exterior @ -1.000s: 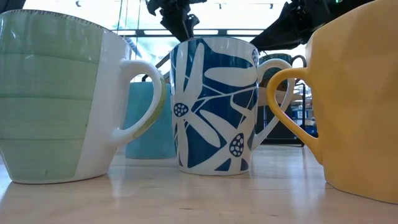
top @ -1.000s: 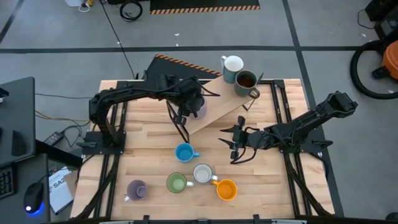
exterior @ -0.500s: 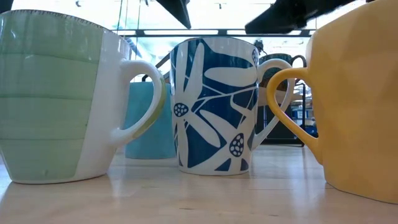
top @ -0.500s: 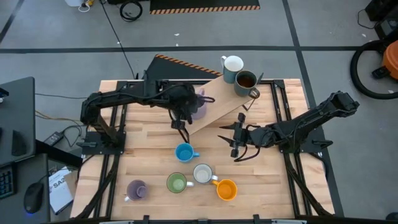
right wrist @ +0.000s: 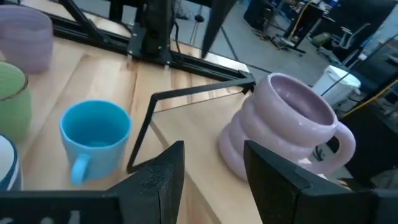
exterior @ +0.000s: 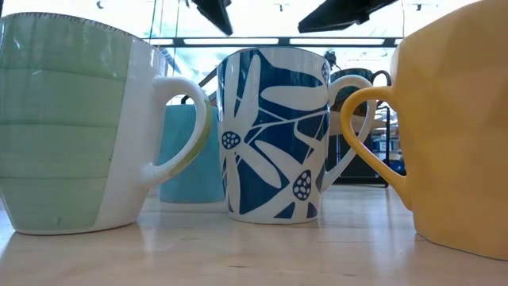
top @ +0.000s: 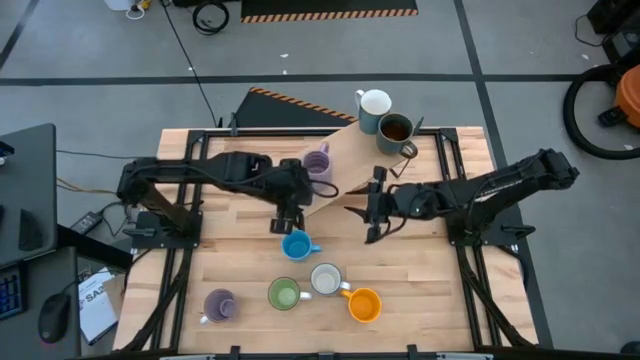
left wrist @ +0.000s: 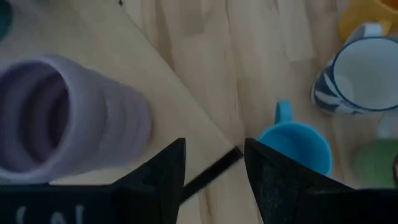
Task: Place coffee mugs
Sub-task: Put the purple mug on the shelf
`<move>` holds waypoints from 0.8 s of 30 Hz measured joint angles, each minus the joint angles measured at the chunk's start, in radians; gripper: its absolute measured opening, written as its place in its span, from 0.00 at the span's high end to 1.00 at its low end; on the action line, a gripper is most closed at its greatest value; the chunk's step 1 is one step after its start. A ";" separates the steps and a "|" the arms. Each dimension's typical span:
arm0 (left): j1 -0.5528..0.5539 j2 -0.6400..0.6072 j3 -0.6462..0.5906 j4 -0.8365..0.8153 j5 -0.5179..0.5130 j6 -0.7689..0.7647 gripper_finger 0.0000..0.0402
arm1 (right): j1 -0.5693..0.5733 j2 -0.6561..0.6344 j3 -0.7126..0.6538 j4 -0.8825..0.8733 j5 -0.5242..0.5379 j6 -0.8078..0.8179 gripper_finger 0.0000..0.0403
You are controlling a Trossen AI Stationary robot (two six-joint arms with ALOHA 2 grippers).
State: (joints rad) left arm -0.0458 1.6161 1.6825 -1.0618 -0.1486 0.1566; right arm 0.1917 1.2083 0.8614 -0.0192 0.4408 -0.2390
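Observation:
A ribbed lilac mug [top: 318, 162] stands upright on a light wooden board [top: 352, 172] at the table's far middle; it shows in the right wrist view [right wrist: 280, 124] and in the left wrist view [left wrist: 68, 121]. My left gripper [top: 284, 220] is open, touches nothing, and hovers just far of the blue mug [top: 295, 245]. My right gripper [top: 369, 208] is open too, beside the board's near edge, with its fingers pointing toward the table's left. Green [top: 284, 293], blue-patterned white [top: 325, 279], orange [top: 364, 304] and a second lilac mug [top: 219, 305] stand near the near edge.
A white mug [top: 374, 103] and a dark mug [top: 368, 123] cluster at the board's far end. A thin black rod frame [right wrist: 149, 124] lies by the board's near edge. Bare wood lies between the two arms' bases and the mugs.
My left gripper has drawn back from the lilac mug toward the near edge and now hangs over the blue mug; the lilac mug stays standing on the board. My right gripper has moved toward the far edge, closer to the board.

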 joint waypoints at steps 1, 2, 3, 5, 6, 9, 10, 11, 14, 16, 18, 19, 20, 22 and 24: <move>-0.005 -0.019 -0.034 0.015 -0.006 -0.014 0.57 | -0.011 0.000 0.003 0.002 -0.018 0.000 0.58; -0.008 -0.039 -0.066 0.037 -0.013 -0.021 0.57 | -0.021 0.000 0.004 0.003 -0.027 -0.001 0.58; -0.010 -0.063 -0.099 0.071 -0.017 -0.029 0.57 | -0.029 0.000 0.004 0.002 -0.038 -0.004 0.58; -0.012 -0.119 -0.167 0.103 -0.024 -0.049 0.57 | -0.043 0.000 0.004 0.000 -0.054 -0.005 0.58; -0.012 -0.142 -0.197 0.125 -0.026 -0.060 0.57 | -0.051 0.000 0.004 0.001 -0.069 -0.006 0.58; -0.010 -0.216 -0.288 0.200 -0.035 -0.085 0.57 | -0.070 0.000 0.004 -0.002 -0.122 -0.004 0.58; -0.009 -0.240 -0.313 0.231 -0.036 -0.093 0.57 | -0.075 0.000 0.010 -0.013 -0.128 -0.001 0.58; -0.008 -0.267 -0.340 0.263 -0.036 -0.098 0.57 | -0.078 0.001 0.020 -0.034 -0.129 0.000 0.58; -0.008 -0.326 -0.416 0.328 -0.038 -0.119 0.57 | -0.084 0.016 0.064 -0.071 -0.129 0.000 0.58; -0.008 -0.358 -0.467 0.358 -0.039 -0.121 0.57 | -0.086 0.038 0.102 -0.123 -0.128 0.000 0.58; -0.008 -0.390 -0.513 0.396 -0.041 -0.122 0.57 | -0.092 0.066 0.149 -0.163 -0.129 -0.002 0.58; -0.008 -0.404 -0.537 0.405 -0.042 -0.124 0.57 | -0.096 0.083 0.173 -0.186 -0.129 -0.005 0.58; -0.008 -0.419 -0.560 0.427 -0.043 -0.125 0.57 | -0.100 0.102 0.203 -0.192 -0.129 -0.009 0.58; -0.008 -0.441 -0.605 0.455 -0.042 -0.127 0.57 | -0.110 0.135 0.243 -0.238 -0.123 -0.027 0.58; -0.008 -0.472 -0.645 0.473 -0.042 -0.127 0.57 | -0.120 0.167 0.286 -0.249 -0.125 -0.046 0.58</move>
State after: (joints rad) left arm -0.0542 1.1436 1.0377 -0.5886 -0.1905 0.0292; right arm 0.0720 1.3753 1.1478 -0.2677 0.3154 -0.2845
